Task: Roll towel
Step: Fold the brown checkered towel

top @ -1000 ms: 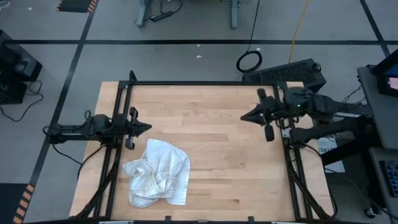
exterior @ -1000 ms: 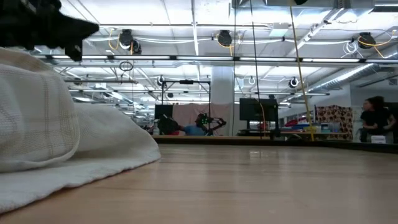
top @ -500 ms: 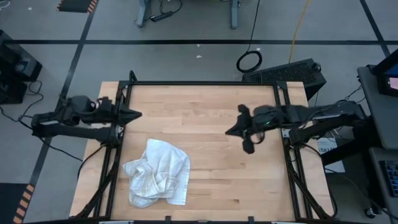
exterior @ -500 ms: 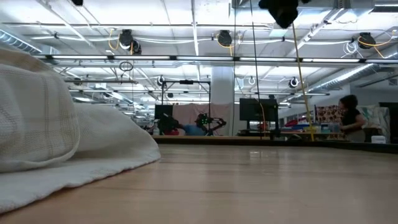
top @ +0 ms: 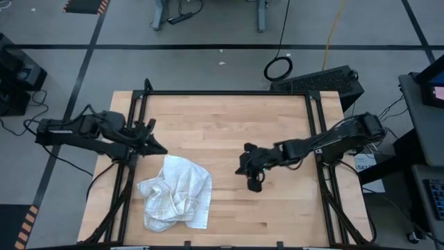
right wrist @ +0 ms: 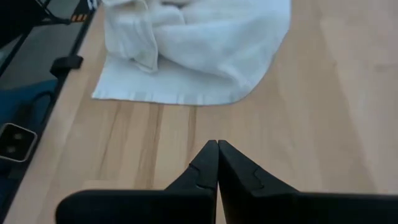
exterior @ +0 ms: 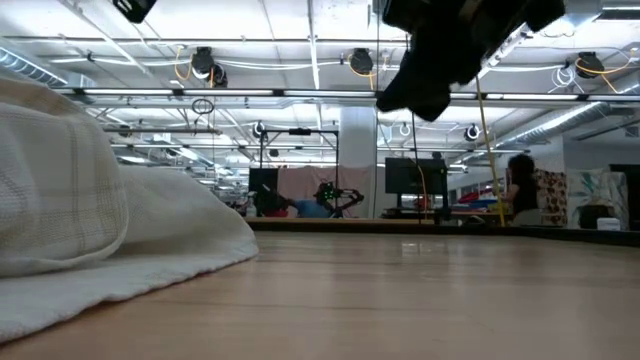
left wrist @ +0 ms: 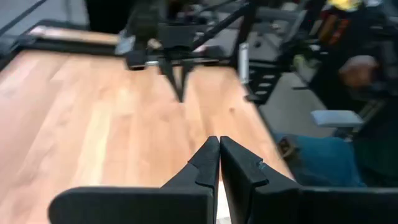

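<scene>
**Towel crumpled, both hands clenched and empty: approach not yet made**

Desk (top: 229,118): bare wood, carrying only the towel.

Towel (top: 176,192): lies in a wrinkled heap, folded over itself, not spread flat. It sits well below the left hand, and well apart from the right hand, across open wood. In the right wrist view its hemmed edge (right wrist: 180,96) faces the right hand, with bunched folds behind it.

Left hand (top: 158,147): fingers pressed together, holding nothing, poised high above the towel's nearest corner.

Right hand (top: 251,169): fingers likewise clenched, empty, raised above the desk and pointed toward the towel.

Assessment: rolling cannot begin on a heap. Both hands would need to release their fingers before contact, then each take a separate corner and draw the cloth flat. Pinching a fold rather than a true edge risks lifting several layers together. The hemmed edge appears the cleanest purchase for the right hand.
</scene>
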You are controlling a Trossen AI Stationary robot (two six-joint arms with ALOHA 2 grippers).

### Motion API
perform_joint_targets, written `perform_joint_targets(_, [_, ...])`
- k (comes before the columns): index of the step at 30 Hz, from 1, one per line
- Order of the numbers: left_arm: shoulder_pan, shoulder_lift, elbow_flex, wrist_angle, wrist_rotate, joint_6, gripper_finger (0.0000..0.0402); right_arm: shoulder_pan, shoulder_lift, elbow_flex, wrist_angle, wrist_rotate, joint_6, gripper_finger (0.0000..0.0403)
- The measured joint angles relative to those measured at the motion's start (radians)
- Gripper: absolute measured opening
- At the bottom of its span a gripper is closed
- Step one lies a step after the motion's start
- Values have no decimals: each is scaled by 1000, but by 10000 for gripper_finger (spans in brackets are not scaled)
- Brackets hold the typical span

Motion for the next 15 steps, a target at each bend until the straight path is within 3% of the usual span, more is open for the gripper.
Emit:
perform_joint_targets(8, [-102, 69, -104, 38, -145, -38, 20, 33, 159, 4, 240, -2, 0, 47])
perform_joint_targets(15, [-204, 190, -127, 73, -204, -76, 20, 62, 311, 132, 248, -1, -42, 111])
